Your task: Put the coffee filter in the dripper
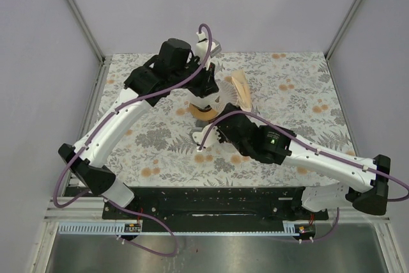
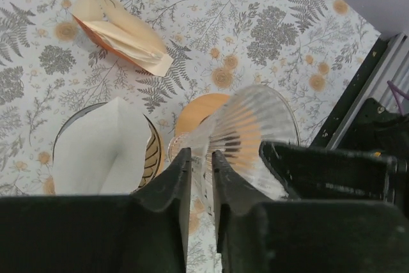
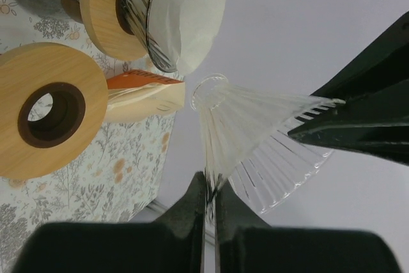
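A clear ribbed glass dripper cone (image 2: pixel 249 132) is held up between both grippers; it also shows in the right wrist view (image 3: pixel 255 126) and the top view (image 1: pixel 225 92). My left gripper (image 2: pixel 201 161) is shut on its wide rim. My right gripper (image 3: pixel 211 183) is shut on its edge. A white paper filter (image 2: pixel 102 145) sits open inside a second glass dripper (image 2: pixel 153 151) with a wooden collar (image 3: pixel 105 11), beside the held cone. The filter also shows in the right wrist view (image 3: pixel 192 11).
A loose wooden ring (image 3: pixel 77 145) lies on the floral table below the held cone, also seen from the left wrist (image 2: pixel 198 113). An orange pack of tan filters (image 2: pixel 121 33) lies further back (image 1: pixel 241 87). Both arms crowd the middle.
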Controlling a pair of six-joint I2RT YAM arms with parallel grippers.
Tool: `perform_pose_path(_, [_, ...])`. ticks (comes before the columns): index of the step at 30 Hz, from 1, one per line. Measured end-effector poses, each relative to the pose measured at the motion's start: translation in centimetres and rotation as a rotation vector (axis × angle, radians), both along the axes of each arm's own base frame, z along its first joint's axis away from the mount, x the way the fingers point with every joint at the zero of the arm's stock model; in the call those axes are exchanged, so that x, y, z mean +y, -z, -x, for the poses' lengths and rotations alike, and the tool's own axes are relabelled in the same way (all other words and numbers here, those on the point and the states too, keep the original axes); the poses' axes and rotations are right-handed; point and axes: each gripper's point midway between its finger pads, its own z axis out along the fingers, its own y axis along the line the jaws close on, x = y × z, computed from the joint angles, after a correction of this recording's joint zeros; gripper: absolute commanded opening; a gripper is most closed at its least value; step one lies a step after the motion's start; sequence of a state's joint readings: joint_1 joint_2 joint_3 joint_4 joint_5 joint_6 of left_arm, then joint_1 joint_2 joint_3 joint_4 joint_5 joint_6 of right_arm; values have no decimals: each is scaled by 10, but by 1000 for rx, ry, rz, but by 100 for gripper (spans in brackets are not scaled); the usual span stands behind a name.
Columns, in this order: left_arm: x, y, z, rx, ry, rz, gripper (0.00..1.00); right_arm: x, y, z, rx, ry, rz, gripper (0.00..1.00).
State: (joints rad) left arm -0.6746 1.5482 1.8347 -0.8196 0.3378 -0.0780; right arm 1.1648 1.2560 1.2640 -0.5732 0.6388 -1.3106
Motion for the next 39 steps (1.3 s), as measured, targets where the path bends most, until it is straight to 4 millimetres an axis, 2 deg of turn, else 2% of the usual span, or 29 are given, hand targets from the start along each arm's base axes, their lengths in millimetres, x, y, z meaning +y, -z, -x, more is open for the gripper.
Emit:
perform_pose_path(2, [1, 1, -8, -21, -30, -13, 0, 5, 2, 0, 1, -10, 5, 4])
perform_pose_path(3, [2, 3, -10, -22, -34, -20, 0, 9, 1, 2, -2, -21, -4, 14])
perform_pose_path(6, [4, 5, -11, -17, -45, -30, 0, 12, 2, 4, 13, -32, -27, 55])
perform_pose_path(8, [4, 7, -8, 21, -39, -19, 0, 19, -7, 5, 10, -54, -103, 75])
perform_pose_path(10, [3, 8, -5, 54, -40, -4, 0, 24, -17, 9, 22, -76, -182, 87])
perform_pose_path(13, [2, 7, -2, 111, -44, 36, 0, 29, -31, 21, 81, -116, -329, 94])
perform_pose_path(15, [3, 5, -3, 144, -54, 61, 0, 29, -46, 36, 166, -142, -502, 99])
perform_pose_path(17, [6, 3, -5, 169, -69, 80, 0, 26, -56, 45, 218, -137, -613, 99])
perform_pose_path(20, [10, 2, -8, 194, -92, 100, 0, 16, -80, 52, 345, -68, -885, 99])
perform_pose_path(22, [8, 0, -7, 207, -90, 115, 0, 3, -100, 43, 416, 27, -1075, 95])
perform_pose_path(24, [5, 0, -6, 215, -85, 126, 0, -15, -119, 26, 471, 152, -1269, 89])
perform_pose_path(27, [3, 5, -4, 233, -81, 124, 0, -30, -131, 7, 531, 308, -1467, 82])
perform_pose_path(31, [1, 13, 1, 256, -76, 111, 0, -17, -115, -2, 669, 469, -1554, 73])
perform_pose_path(36, [0, 15, 2, 260, -74, 109, 0, 0, -66, -12, 763, 663, -1488, 63])
perform_pose_path(39, [-1, 15, 2, 259, -73, 108, 0, -1, -39, -14, 783, 761, -1426, 42])
